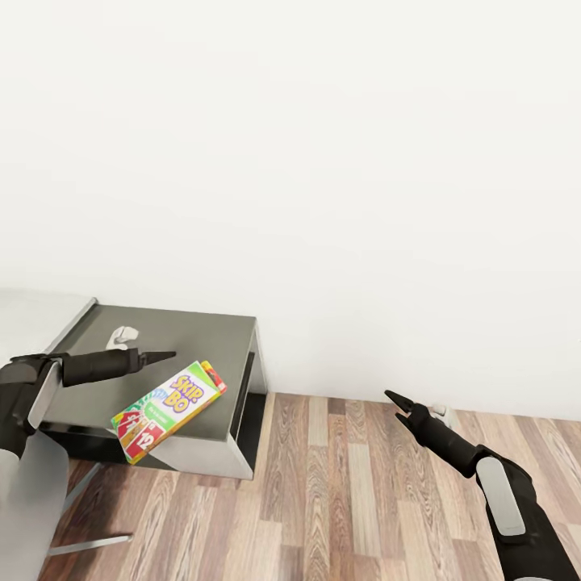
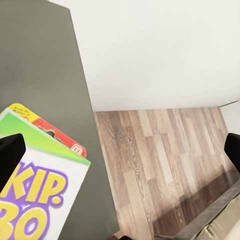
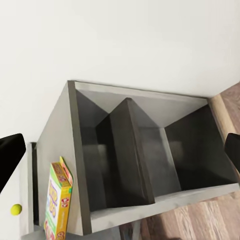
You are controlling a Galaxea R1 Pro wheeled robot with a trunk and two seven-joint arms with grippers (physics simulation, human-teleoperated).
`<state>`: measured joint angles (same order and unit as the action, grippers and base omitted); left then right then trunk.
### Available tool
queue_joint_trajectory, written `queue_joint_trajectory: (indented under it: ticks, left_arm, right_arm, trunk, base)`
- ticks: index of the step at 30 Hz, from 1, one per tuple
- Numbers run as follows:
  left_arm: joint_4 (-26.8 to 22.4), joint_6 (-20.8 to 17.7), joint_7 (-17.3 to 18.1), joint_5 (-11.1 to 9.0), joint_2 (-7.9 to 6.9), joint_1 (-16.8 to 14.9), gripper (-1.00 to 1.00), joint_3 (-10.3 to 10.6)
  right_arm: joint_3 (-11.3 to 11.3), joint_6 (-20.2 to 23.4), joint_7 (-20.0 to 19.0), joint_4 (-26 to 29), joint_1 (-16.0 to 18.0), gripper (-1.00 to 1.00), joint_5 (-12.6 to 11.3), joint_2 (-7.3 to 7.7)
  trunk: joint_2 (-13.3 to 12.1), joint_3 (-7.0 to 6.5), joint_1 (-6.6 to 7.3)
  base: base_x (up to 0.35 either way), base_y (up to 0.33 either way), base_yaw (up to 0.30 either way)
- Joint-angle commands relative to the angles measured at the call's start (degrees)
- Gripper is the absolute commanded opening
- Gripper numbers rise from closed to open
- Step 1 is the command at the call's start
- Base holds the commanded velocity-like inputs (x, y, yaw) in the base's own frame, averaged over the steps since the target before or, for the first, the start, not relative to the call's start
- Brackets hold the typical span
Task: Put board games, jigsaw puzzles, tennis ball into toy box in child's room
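A board game (image 1: 169, 410), a white and green box, is seen lying flat on the dark cabinet top (image 1: 181, 339), one end jutting over the front edge. Its long axis runs diagonally, from the near-left corner toward the back right. The left gripper (image 1: 153, 356) is held just above and behind it, far nearer than the right gripper (image 1: 400, 407), which hangs over the wooden floor (image 1: 339, 500). Both grippers are empty, their fingers spread wide in the wrist views. A tennis ball (image 3: 16, 209) is glimpsed beyond.
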<state>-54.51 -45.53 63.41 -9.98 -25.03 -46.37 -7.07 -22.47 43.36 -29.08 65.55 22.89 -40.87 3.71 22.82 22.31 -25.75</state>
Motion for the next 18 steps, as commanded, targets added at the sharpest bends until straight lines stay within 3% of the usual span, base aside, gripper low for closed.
queue_joint_trajectory:
  ticks: [1, 18]
  left_arm:
    - [0.01, -0.37, 0.05, -0.21, -0.01, -0.04, 1.00, 0.01]
    - [-0.30, -0.26, 2.79, -0.13, -0.01, 0.04, 1.00, 0.03]
  right_arm:
    - [-0.12, 0.41, -0.10, 0.02, 0.05, 1.00, -0.09, -0.02]
    - [-0.12, 0.26, -0.10, 0.02, 0.02, 1.00, -0.09, -0.02]
  trunk:
    - [0.10, 0.00, -0.03]
    - [0.10, -1.58, -0.03]
  base:
    - [0.001, 0.002, 0.000]
    - [0.000, 0.000, 0.000]
